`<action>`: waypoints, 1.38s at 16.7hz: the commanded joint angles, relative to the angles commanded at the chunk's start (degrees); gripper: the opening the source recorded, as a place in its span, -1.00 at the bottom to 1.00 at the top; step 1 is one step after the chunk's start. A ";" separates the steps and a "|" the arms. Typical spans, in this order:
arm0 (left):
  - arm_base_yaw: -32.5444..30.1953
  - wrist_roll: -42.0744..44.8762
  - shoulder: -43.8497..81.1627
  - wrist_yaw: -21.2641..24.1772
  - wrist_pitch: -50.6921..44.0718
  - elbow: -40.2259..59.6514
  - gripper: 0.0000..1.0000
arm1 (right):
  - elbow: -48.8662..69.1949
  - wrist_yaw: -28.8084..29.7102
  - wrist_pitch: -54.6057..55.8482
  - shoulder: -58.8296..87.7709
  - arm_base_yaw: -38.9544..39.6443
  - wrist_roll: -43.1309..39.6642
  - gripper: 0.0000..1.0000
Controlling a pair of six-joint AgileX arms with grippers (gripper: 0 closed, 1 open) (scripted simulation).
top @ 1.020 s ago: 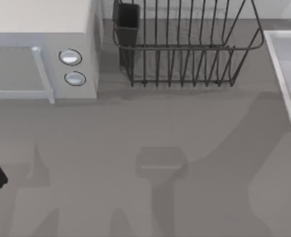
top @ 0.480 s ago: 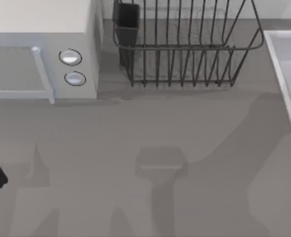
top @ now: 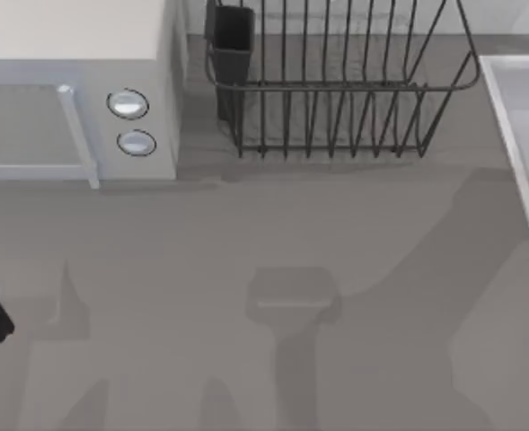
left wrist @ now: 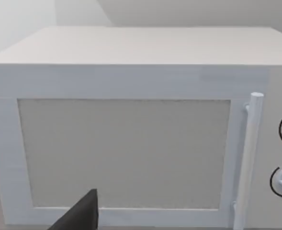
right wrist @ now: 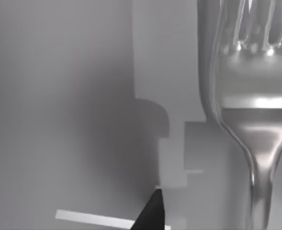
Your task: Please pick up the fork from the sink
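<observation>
Fork [right wrist: 248,120]: close before our right gripper [right wrist: 152,211] over the sink [top: 515,135]; whether it is grasped, we cannot tell. Left gripper [left wrist: 81,215]: parked facing the white box [left wrist: 131,120], grip unclear

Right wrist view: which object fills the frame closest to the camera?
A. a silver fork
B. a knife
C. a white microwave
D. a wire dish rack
A: the fork shows its shiny silver tines and neck up close, above the pale sink floor.
</observation>
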 joint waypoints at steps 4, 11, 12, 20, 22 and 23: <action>0.00 0.00 0.00 0.00 0.00 0.00 1.00 | 0.00 0.00 0.00 0.00 0.00 0.00 -1.00; 0.00 0.00 0.00 0.00 0.00 0.00 1.00 | 0.76 -0.51 -0.77 -2.65 0.16 0.45 -1.00; 0.00 0.00 0.00 0.00 0.00 0.00 1.00 | 0.89 -0.51 -0.92 -2.70 0.15 0.45 -1.00; 0.00 0.00 0.00 0.00 0.00 0.00 1.00 | 12.93 -0.60 -20.46 -9.07 0.04 0.28 -1.00; 0.00 0.00 0.00 0.00 0.00 0.00 1.00 | 15.93 -0.63 -25.24 -11.18 0.04 0.26 -1.00; 0.00 0.00 0.00 0.00 0.00 0.00 1.00 | 16.95 -0.64 -26.72 -12.01 0.05 0.26 -1.00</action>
